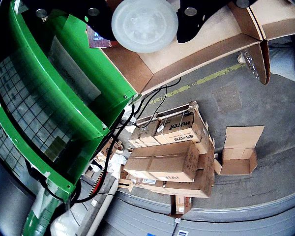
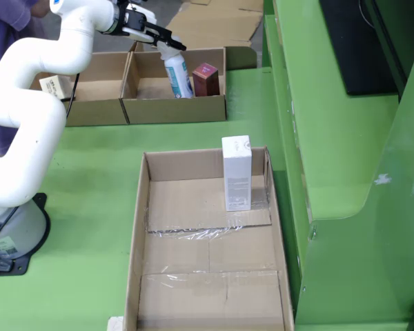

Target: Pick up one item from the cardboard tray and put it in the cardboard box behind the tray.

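Note:
In the view from the side, my gripper [image 2: 167, 47] is shut on the top of a white bottle with a blue label [image 2: 179, 77]. The bottle hangs tilted inside the cardboard box [image 2: 176, 109] behind the tray, next to a maroon carton [image 2: 205, 79]. A tall white carton [image 2: 237, 172] stands upright at the far right of the cardboard tray [image 2: 138, 227]. In the view that rides on the gripper, the bottle's round white end [image 1: 144, 24] fills the gap between the black fingers [image 1: 101, 19].
A second cardboard box [image 2: 96, 89] adjoins the first on its left, with a small white item [image 2: 52, 86] at its left edge. A raised green ledge [image 2: 317, 138] runs along the tray's right side. The gripper view shows stacked cartons [image 1: 172, 152] on the floor.

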Available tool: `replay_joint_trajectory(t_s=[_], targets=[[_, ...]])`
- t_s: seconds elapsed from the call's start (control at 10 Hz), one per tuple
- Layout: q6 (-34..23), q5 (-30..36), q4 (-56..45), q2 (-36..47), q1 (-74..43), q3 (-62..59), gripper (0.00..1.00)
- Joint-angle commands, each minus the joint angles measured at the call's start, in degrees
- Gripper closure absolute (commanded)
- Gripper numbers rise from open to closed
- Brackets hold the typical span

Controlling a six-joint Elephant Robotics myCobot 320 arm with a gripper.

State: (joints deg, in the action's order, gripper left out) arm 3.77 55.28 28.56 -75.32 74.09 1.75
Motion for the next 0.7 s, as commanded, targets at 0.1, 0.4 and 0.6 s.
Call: replay_joint_trajectory(t_s=[0.1,0.4,0.6], targets=[[9.3,-0.6,0.8,-7.2,0.1,-1.7,1.00],[8.1,-0.6,0.8,-9.5,-0.2,-1.7,1.00],[7.8,-0.6,0.8,-9.5,-0.2,-1.8,1.00]])
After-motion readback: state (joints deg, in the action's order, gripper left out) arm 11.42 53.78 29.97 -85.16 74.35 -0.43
